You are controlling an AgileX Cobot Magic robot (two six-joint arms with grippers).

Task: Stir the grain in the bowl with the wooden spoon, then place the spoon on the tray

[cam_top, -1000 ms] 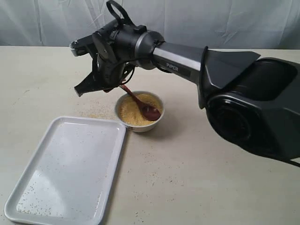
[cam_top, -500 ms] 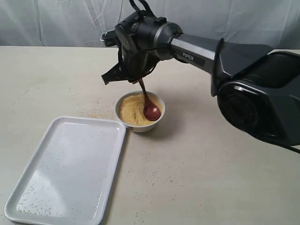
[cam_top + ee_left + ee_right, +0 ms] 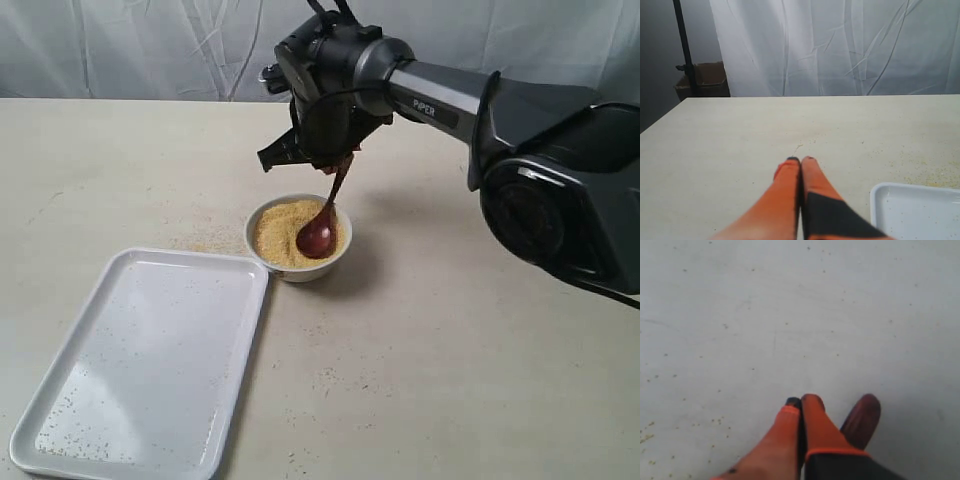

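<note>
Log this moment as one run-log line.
stage: stir | right gripper: shut on wooden spoon | spoon head: in grain, in bowl | left gripper: shut, empty | tray: no spoon

Grain [image 3: 278,236] golden-yellow, finely speckled. Bowl [image 3: 300,269] white; any pattern on its outside too faint to tell. Wooden spoon [image 3: 316,238] dark reddish-brown with a glossy head. Tray [image 3: 150,360] beside the bowl plain white, dotted with tiny yellow-brown specks, thickest toward the end farthest from the bowl. Table [image 3: 450,380] pale beige, with the same golden specks scattered around the bowl. Arm [image 3: 450,95] above the bowl black, with a silver-grey segment bearing white PIPER lettering. Right gripper [image 3: 801,401] orange with black tip and black base; left gripper [image 3: 800,160] the same orange with a black patch. Curtain [image 3: 150,50] behind the bowl white, creased, with greyish folds. In the left wrist view, cardboard box [image 3: 710,80] brown, pole [image 3: 682,45] black.
</note>
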